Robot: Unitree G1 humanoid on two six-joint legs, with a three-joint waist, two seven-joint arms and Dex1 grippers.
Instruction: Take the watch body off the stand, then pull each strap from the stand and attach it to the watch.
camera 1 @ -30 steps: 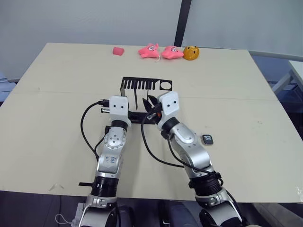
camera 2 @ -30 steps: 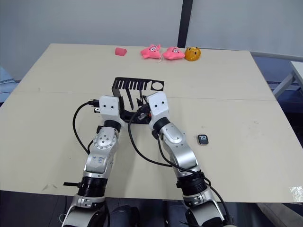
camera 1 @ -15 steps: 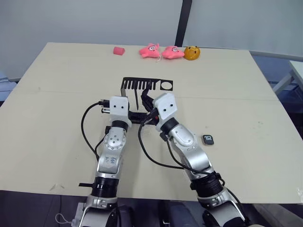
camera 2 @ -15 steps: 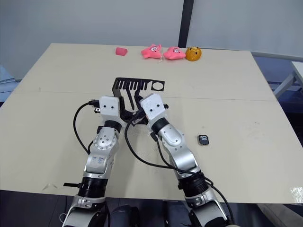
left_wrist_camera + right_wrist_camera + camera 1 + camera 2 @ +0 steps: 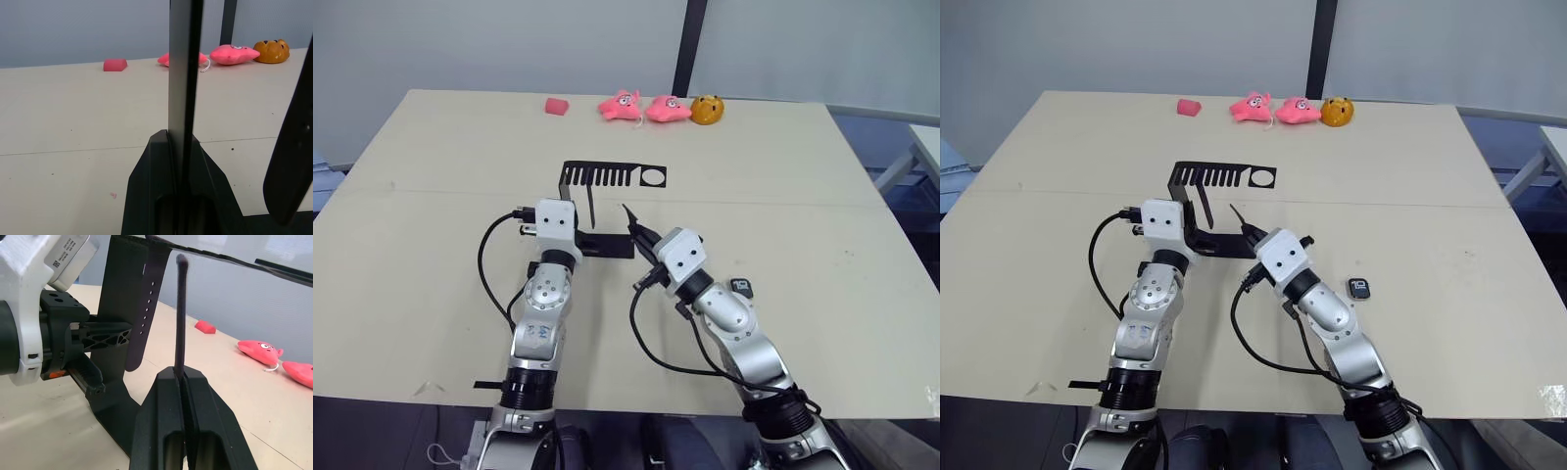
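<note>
The black stand rises at mid-table, and my left gripper is shut on its narrow upright. One dark strap with a row of holes still hangs from the top plate beside the upright. My right gripper sits just right of the stand's base, shut on the other strap. That strap points up and away from the fingers, free of the stand. The watch body lies screen up on the table, to the right of my right arm.
Along the table's far edge lie a small pink block, two pink plush toys and an orange one. A second table's corner shows at the far right.
My right gripper has drawn back from under the stand's top plate, nearer and to the right, bringing a strap away with it. The left gripper has stayed on the upright.
</note>
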